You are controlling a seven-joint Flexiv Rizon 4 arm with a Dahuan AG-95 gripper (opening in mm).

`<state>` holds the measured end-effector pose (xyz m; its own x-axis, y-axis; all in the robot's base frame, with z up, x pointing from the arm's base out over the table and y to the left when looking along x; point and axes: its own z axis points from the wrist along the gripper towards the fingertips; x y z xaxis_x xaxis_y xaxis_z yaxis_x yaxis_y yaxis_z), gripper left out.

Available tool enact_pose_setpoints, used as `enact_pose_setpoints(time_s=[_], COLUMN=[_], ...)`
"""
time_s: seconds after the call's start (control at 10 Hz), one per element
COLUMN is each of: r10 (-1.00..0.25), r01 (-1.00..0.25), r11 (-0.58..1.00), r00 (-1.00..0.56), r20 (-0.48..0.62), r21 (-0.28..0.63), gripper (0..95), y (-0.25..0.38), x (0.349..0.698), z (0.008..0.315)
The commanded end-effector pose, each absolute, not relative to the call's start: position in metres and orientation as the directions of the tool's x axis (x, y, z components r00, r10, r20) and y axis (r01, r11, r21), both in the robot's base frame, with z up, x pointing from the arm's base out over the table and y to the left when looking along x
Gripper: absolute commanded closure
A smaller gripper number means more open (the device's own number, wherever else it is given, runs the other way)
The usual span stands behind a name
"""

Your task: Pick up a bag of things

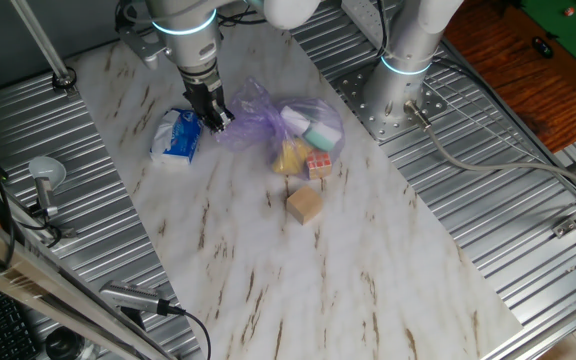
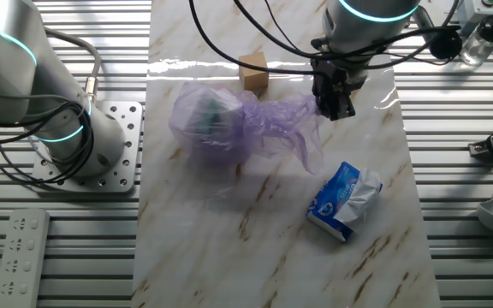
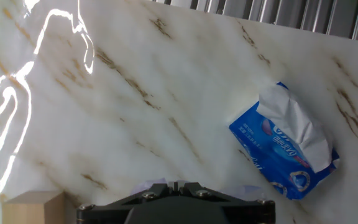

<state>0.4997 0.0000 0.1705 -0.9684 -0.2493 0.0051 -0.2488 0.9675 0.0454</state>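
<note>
The pale-purple translucent bag with yellow, mint, white and pink blocks inside lies on the marble board, and also shows in the other fixed view. My gripper stands at the bag's loose gathered end, left of the blocks. In the other fixed view my gripper pinches the stretched plastic. In the hand view the gripper has its jaws together, with a sliver of purple plastic beside them. The bag's body still rests on the board.
A blue-and-white tissue packet lies just left of the gripper, and shows in the hand view. A tan wooden cube sits in front of the bag. A second arm's base stands at the board's right edge. Ribbed metal surrounds the board.
</note>
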Motion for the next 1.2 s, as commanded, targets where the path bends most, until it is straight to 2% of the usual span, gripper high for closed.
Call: enact_pose_setpoints(time_s=[0.1, 0.6, 0.9, 1.1, 1.2], r10=[-0.248, -0.259, -0.278, -0.334, -0.349], r01=[-0.248, -0.259, -0.279, -0.332, -0.346], r11=[0.968, 0.965, 0.960, 0.942, 0.937], r00=[-0.969, -0.966, -0.959, -0.940, -0.934], r20=[0.006, -0.010, -0.047, -0.070, -0.078], r21=[0.045, 0.036, 0.010, -0.047, -0.050], gripper=[95.0, 95.0, 38.0, 38.0, 19.0], y=[0.0001, 0.0001, 0.0001, 0.0001, 0.0001], x=[0.4999, 0.5000, 0.5000, 0.5000, 0.5002], z=[0.1703, 0.1703, 0.1703, 0.1703, 0.1704])
